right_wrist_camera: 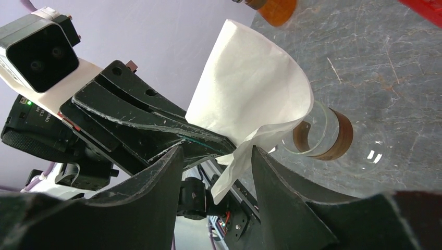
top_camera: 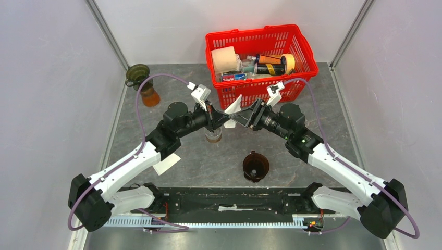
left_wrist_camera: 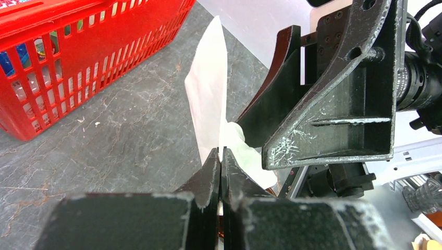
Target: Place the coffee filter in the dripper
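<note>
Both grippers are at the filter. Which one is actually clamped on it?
The left gripper: its fingers are shut on the coffee filter. The right gripper is open, with one finger on either side of the filter's crumpled lower corner.

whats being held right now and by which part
The left gripper pinches the coffee filter by its lower edge; the right gripper is open, holding nothing.

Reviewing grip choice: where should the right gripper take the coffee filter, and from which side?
Probably the smooth upper flap of the coffee filter, above the crumpled end that the left gripper pinches. Come from the right, the open right gripper straddling the thin upright sheet.
</note>
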You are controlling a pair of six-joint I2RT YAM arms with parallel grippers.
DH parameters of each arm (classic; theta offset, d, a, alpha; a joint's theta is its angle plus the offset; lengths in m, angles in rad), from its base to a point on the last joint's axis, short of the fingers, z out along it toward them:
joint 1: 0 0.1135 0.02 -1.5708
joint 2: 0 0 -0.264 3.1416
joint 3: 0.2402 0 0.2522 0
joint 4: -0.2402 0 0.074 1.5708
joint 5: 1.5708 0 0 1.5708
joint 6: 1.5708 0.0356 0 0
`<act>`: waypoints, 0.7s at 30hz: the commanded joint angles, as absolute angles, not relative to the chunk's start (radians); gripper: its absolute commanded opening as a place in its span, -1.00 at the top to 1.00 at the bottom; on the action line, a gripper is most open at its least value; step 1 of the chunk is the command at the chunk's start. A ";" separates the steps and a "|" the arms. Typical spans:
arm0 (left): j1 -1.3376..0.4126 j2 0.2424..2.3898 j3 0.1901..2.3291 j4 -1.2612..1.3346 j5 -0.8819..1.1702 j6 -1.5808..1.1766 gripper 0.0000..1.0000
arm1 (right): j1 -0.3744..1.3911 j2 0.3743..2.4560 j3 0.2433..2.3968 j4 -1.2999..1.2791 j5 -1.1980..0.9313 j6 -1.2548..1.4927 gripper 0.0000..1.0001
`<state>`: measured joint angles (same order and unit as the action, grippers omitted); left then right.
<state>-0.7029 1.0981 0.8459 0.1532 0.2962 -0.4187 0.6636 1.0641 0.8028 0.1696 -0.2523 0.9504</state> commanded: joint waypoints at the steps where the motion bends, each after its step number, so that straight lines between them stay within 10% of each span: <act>1: -0.709 1.074 0.841 0.204 0.298 -0.435 0.95 | 0.665 1.024 0.809 0.160 -0.213 0.932 -0.18; 21: -0.709 1.052 0.835 0.185 0.263 -0.401 0.95 | 0.664 0.949 0.867 -0.116 -0.159 0.818 -0.19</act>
<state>-0.7029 1.0828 0.8349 0.1558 0.2852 -0.4179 0.6636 0.9936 0.8188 -0.0368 -0.2050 0.8677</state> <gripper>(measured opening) 0.032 0.592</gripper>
